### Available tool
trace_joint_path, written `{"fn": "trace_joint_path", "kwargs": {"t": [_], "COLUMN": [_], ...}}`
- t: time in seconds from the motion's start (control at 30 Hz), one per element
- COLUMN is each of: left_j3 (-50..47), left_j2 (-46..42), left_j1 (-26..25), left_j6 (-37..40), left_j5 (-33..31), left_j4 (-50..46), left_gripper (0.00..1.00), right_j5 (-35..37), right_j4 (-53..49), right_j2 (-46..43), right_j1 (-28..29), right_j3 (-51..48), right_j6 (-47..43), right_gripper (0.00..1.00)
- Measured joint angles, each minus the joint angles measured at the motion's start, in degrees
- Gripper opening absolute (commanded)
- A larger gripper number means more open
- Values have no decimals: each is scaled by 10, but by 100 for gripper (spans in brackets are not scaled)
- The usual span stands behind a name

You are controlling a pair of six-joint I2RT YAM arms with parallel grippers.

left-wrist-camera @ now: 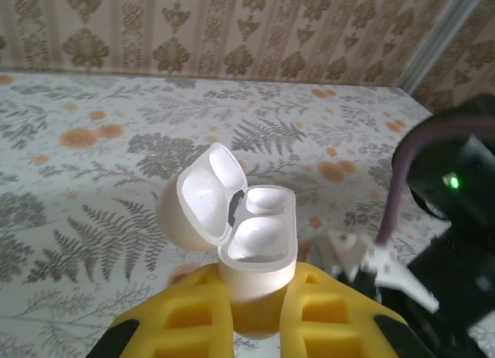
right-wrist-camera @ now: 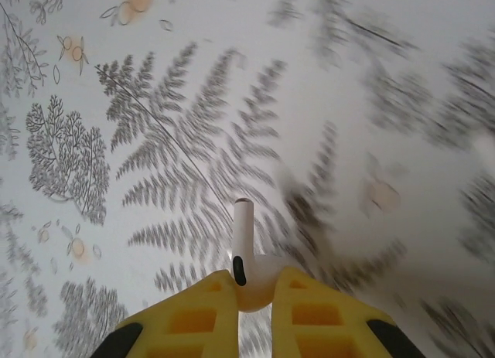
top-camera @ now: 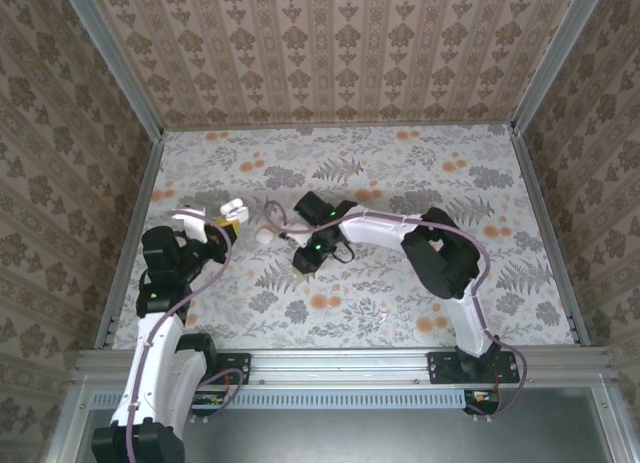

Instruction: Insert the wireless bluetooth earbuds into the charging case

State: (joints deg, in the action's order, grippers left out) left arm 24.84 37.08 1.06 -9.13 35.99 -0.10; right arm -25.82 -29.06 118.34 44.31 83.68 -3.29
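The charging case (left-wrist-camera: 259, 254) is glossy white with its lid (left-wrist-camera: 203, 197) swung open to the left and two rounded wells facing up. My left gripper (left-wrist-camera: 255, 300) is shut on the case's lower body, holding it upright above the table. From above, the case (top-camera: 232, 209) sits at the tip of the left gripper (top-camera: 227, 224), at the table's left. My right gripper (right-wrist-camera: 254, 287) is shut on one of the earbuds (right-wrist-camera: 247, 254), gripping its bulb while the stem points forward, away from the fingers. The right gripper (top-camera: 304, 260) hovers low near the table's middle, to the right of the case.
A small white rounded lump (top-camera: 264, 237) lies on the floral table (top-camera: 400, 293) between the two grippers. The right arm's dark body (left-wrist-camera: 456, 211) and its purple cable are close on the case's right. Patterned walls enclose the table on three sides.
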Motion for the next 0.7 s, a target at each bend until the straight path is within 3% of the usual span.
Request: {"fn": "trace_joint_path", "kwargs": {"t": [0.17, 0.37, 0.43, 0.7], "left_j3": [-12, -11, -3, 56], "left_j2": [25, 90, 127, 225], "left_j1": [-34, -156, -191, -250], "left_j6": [10, 82, 109, 181], "left_j5": [27, 21, 19, 26], "left_j4": [65, 111, 123, 143], "left_gripper": [0, 0, 0, 0], "right_j5": [-37, -50, -42, 22], "right_j4": [-56, -166, -206, -332], "right_j2": [-87, -185, -208, -297], "right_j1": [-53, -71, -71, -70], "right_j3": [-26, -9, 1, 17], "right_j6": [43, 54, 50, 35], "right_gripper": [6, 6, 6, 6]}}
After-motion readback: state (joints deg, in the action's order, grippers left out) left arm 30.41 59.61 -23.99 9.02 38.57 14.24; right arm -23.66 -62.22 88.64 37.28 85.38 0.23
